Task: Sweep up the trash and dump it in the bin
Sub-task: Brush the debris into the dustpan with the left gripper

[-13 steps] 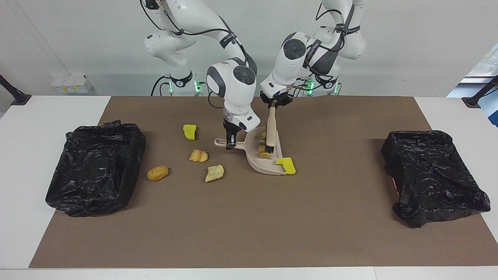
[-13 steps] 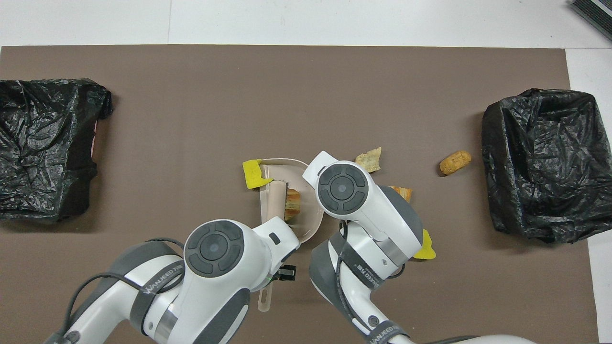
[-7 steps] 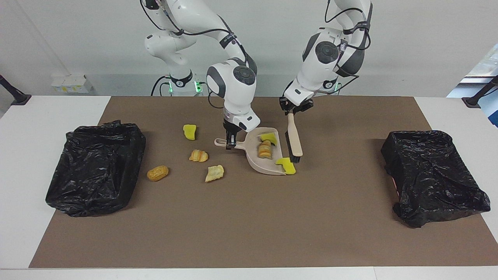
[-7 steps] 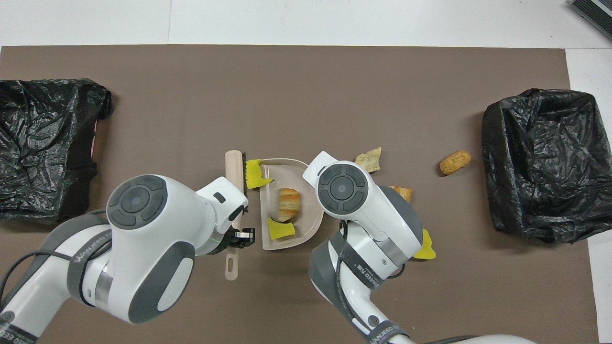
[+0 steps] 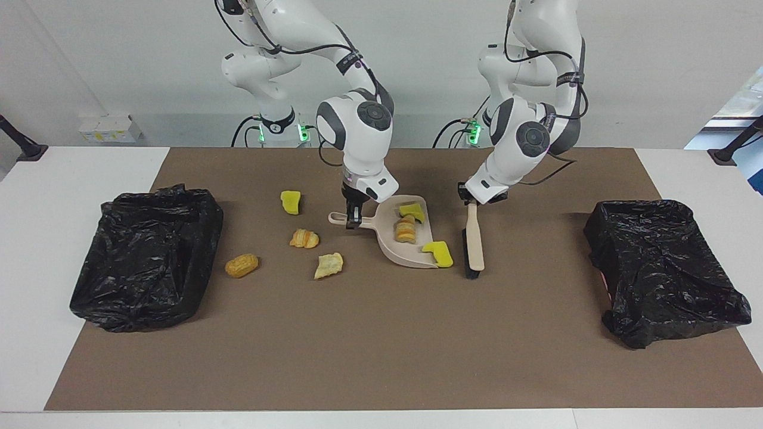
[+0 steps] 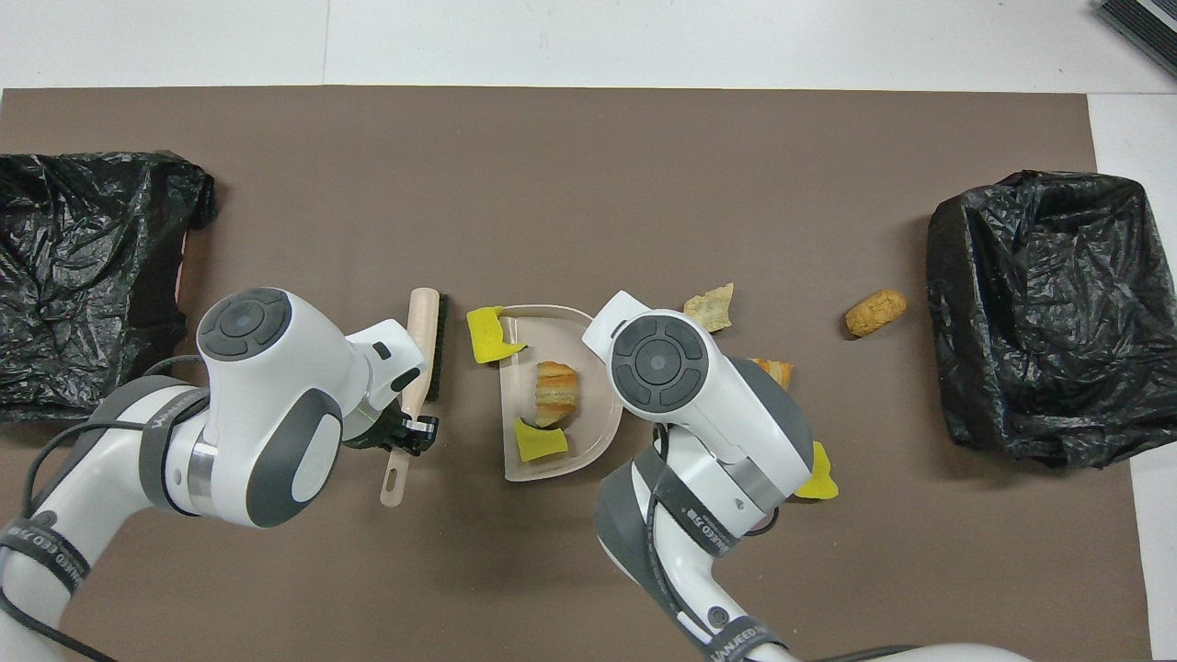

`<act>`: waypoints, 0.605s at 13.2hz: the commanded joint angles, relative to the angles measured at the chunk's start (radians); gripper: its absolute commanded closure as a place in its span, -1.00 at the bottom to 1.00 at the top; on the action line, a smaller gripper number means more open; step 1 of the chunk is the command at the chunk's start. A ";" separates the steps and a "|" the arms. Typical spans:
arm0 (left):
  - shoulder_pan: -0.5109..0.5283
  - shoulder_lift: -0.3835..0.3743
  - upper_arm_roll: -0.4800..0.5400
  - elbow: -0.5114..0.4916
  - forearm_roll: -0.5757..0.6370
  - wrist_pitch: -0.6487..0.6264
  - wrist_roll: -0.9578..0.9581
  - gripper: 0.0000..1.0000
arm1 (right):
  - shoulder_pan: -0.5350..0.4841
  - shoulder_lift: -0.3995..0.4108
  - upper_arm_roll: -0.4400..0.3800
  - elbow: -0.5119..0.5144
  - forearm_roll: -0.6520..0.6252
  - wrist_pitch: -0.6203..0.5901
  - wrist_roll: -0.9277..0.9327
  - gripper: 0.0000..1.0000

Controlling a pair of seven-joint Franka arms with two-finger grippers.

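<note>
trash [image 5: 407,228] lies in dustpan [image 5: 390,247]; right tool [image 5: 353,223] clamps its handle, left tool [image 5: 472,202] seemingly grips brush [image 5: 474,241].

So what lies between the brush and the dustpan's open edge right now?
Only the yellow sponge chunk at the dustpan lip; bare mat separates it from the brush, clearest in the overhead view.
</note>
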 commanded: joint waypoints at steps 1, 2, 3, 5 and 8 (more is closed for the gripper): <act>-0.057 -0.032 -0.010 -0.046 0.010 0.025 0.012 1.00 | -0.007 0.003 0.006 -0.012 -0.014 0.018 -0.017 1.00; -0.084 -0.033 -0.010 -0.051 0.003 0.028 0.007 1.00 | -0.009 0.003 0.006 -0.012 -0.014 0.021 -0.015 1.00; -0.117 -0.032 -0.011 -0.045 -0.011 0.028 -0.002 1.00 | -0.009 0.003 0.006 -0.012 -0.014 0.020 -0.015 1.00; -0.177 -0.036 -0.013 -0.037 -0.050 0.012 -0.005 1.00 | -0.012 0.003 0.006 -0.012 -0.014 0.024 -0.015 1.00; -0.187 -0.026 -0.011 0.035 -0.051 -0.043 -0.036 1.00 | -0.013 0.005 0.006 -0.014 -0.013 0.024 -0.015 1.00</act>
